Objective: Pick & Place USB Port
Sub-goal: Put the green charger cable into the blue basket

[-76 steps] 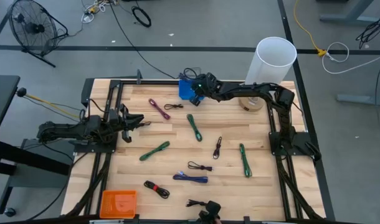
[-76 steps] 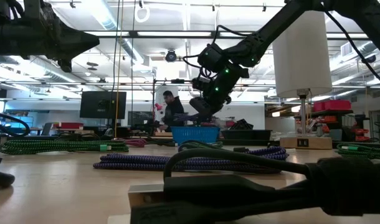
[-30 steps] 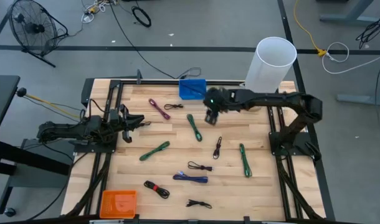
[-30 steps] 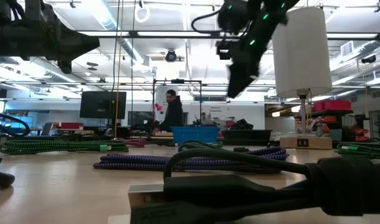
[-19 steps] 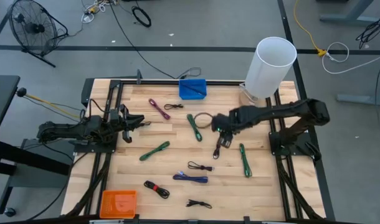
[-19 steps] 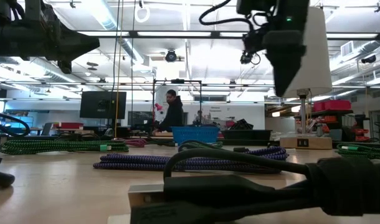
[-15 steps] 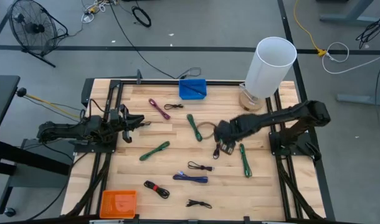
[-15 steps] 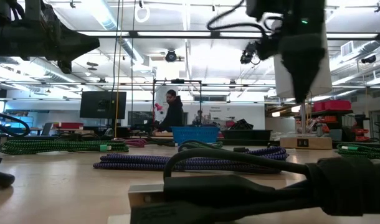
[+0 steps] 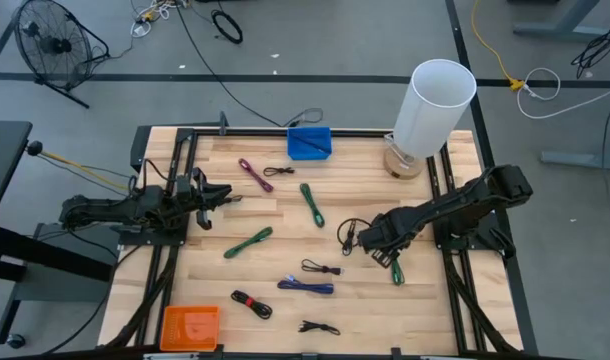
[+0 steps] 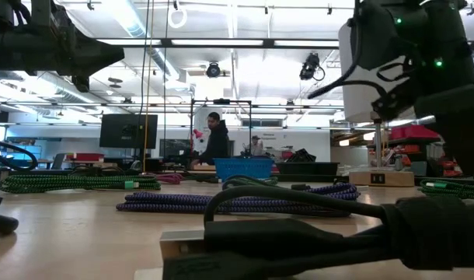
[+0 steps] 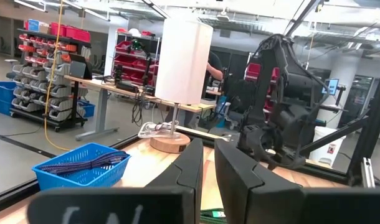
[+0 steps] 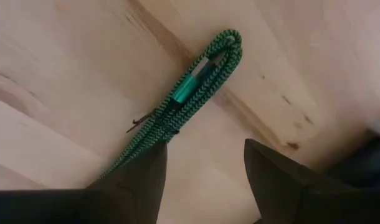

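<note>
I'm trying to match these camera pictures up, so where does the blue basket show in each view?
High view: blue basket at the table's far edge, top centre.
Low view: blue basket small, mid-picture, far across the table.
Left wrist view: blue basket lower left, holding cables.
Right wrist view: not in it.
Shared landmark: the white cylinder on its wooden base.

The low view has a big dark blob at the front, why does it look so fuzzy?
Low view: the black cable lies right at the lens, so it blurs, while the blue basket far back looks sharp. Right wrist view: the green cable is crisp, with the right gripper open over it, its own dark fingers soft-edged.
</note>
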Motion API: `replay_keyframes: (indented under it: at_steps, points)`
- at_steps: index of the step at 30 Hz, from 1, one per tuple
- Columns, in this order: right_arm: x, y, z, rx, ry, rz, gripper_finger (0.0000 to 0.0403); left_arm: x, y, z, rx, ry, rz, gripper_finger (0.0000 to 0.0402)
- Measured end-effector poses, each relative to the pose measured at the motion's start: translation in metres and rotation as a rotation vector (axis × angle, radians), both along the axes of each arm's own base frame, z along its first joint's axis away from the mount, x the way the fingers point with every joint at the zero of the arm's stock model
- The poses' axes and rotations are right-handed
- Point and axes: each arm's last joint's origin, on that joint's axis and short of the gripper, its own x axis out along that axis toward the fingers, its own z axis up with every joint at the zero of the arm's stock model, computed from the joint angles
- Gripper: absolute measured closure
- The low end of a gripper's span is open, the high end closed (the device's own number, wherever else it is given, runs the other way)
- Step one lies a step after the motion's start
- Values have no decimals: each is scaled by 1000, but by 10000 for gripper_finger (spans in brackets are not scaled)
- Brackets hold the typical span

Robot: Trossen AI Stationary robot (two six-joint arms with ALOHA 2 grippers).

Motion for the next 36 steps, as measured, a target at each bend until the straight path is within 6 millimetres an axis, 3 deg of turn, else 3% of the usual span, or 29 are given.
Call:
replay_keyframes:
  at_steps: [7,15,23,26,31,36]
  points:
    - [6,5,-7,25,-93,-31,190,0,0,0,0,0,0,356]
    - [-5,4,-20,24,-61,-80,190,0,0,0,0,0,0,356]
    - [-5,4,-36,83,-164,-30,198,0,0,0,0,0,0,356]
    - [-7,3,-37,65,-144,2,238,0,0,0,0,0,0,356]
    - [-6,2,-37,49,-165,95,378,0,0,0,1,0,0,356]
    - [8,-4,-30,-4,-235,148,391,0,0,0,1,0,1,356]
